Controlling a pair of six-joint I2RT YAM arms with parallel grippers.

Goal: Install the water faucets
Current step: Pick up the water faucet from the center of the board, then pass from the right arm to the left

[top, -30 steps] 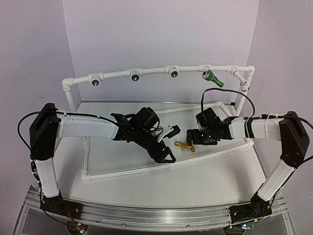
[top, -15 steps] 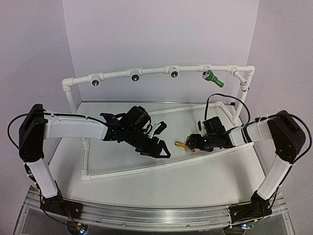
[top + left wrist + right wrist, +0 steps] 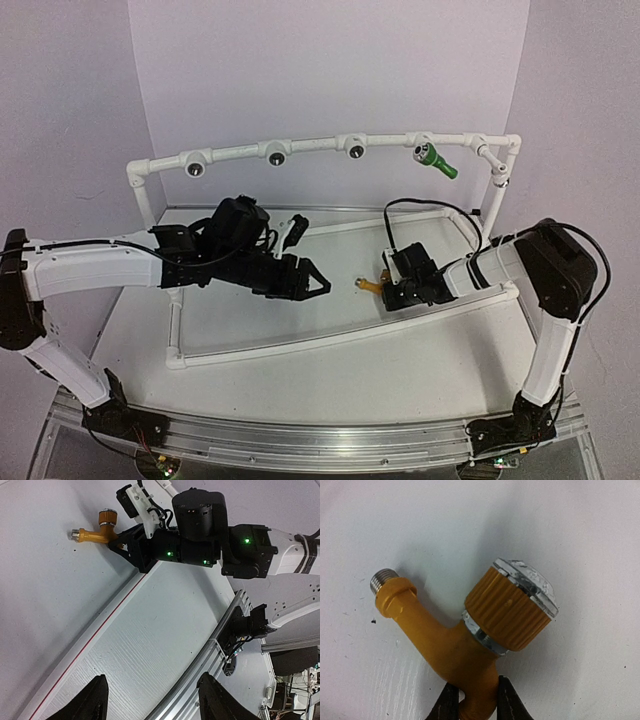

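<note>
Presently, the table carries the white pipe frame, which stands at its far side with a row of fittings along the top bar.

1. Pipe frame. Three dark sockets on the top bar are unfilled. The green faucet sits in the fitting to the right of them, spout angled down and outward. I judge this half of the task complete.

2. Left gripper. It hovers above the table, left of centre, jaws moderately wide with nothing between them. The left wrist view shows only bare table between the fingers. It is well apart from the work, which leaves room for my right arm.

3. Right gripper. It is low over the table, right of centre. The jaws are narrow and clamp the yellow faucet on both sides of its short lower stub.

4. Yellow faucet. It is held on its side just above the table, near the middle, already lifted. The ribbed knob points up and to the right in the right wrist view. The threaded end projects away from my fingers. I judge this grip deliberate: holding the stub keeps the thread free to enter a socket.

Caution: the grip is near one end, so the faucet may pivot when moved.
</note>
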